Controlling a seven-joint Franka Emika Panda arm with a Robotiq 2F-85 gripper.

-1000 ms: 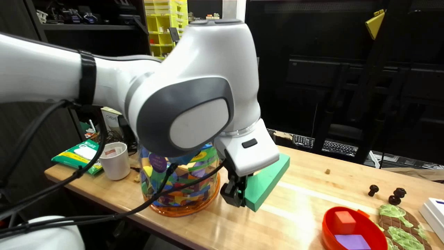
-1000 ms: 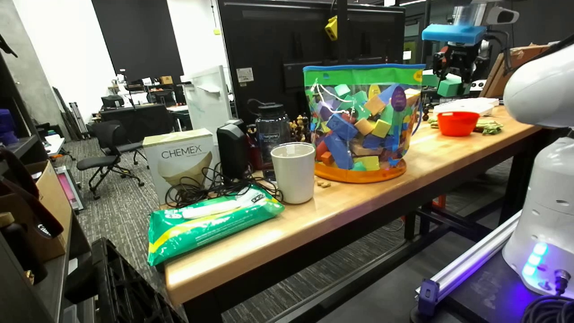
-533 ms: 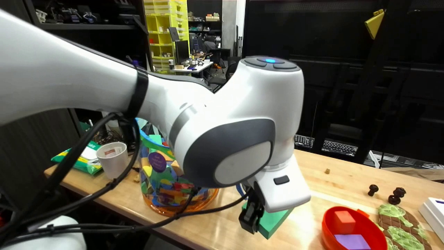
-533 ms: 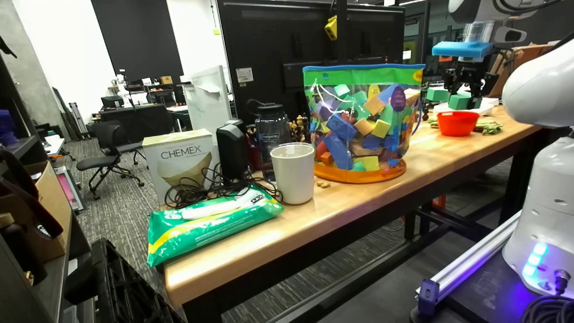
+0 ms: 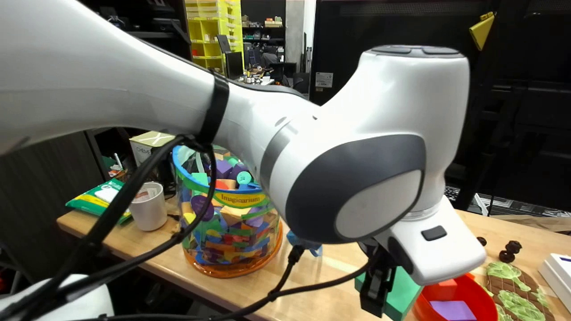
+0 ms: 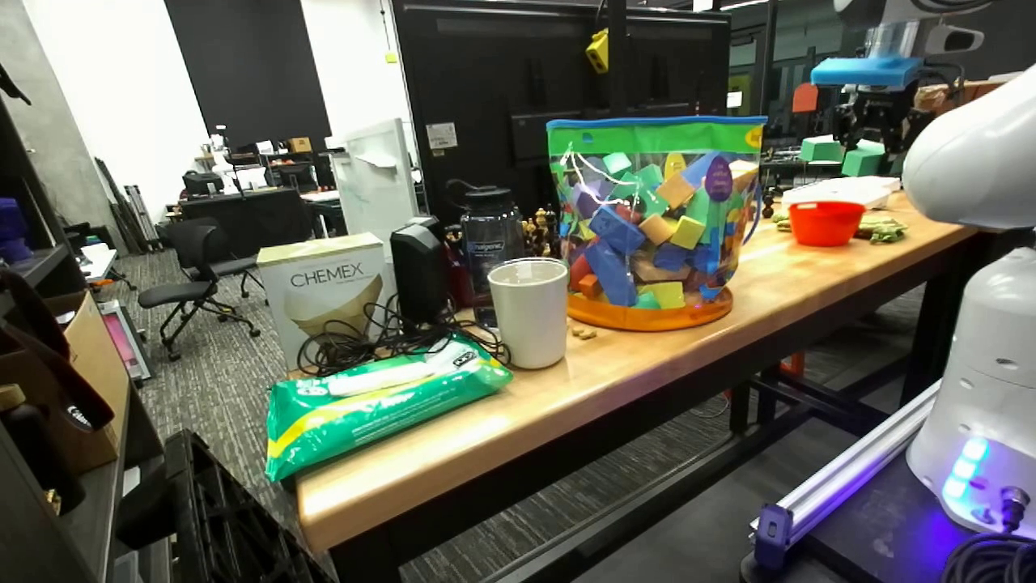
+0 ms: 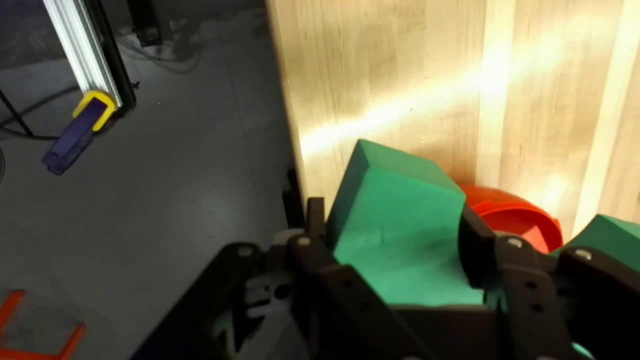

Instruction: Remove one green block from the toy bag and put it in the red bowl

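The green block [image 5: 405, 292] is held between the fingers of my gripper [image 7: 394, 227]. The wrist view shows one end of the green block [image 7: 400, 210] between the fingertips, and another green part shows past the right finger. In an exterior view its two-part notched shape [image 6: 864, 159] hangs under the gripper [image 6: 878, 134], above table height. The red bowl [image 5: 482, 296] stands on the table and holds an orange-red block and a purple piece. It also shows in the wrist view [image 7: 507, 195], partly hidden by the right finger. The toy bag [image 6: 660, 219] stands upright, full of coloured blocks.
The wooden table's front edge [image 7: 287, 100] runs beside the held block. A leaf-patterned mat [image 5: 519, 292] and a white box [image 5: 557, 276] lie by the bowl. A white cup [image 6: 528, 316] and a green pack [image 6: 388, 405] are beyond the bag.
My gripper has moved away from the toy bag toward the red bowl, with the green block still in it. The bag and bowl have not moved.
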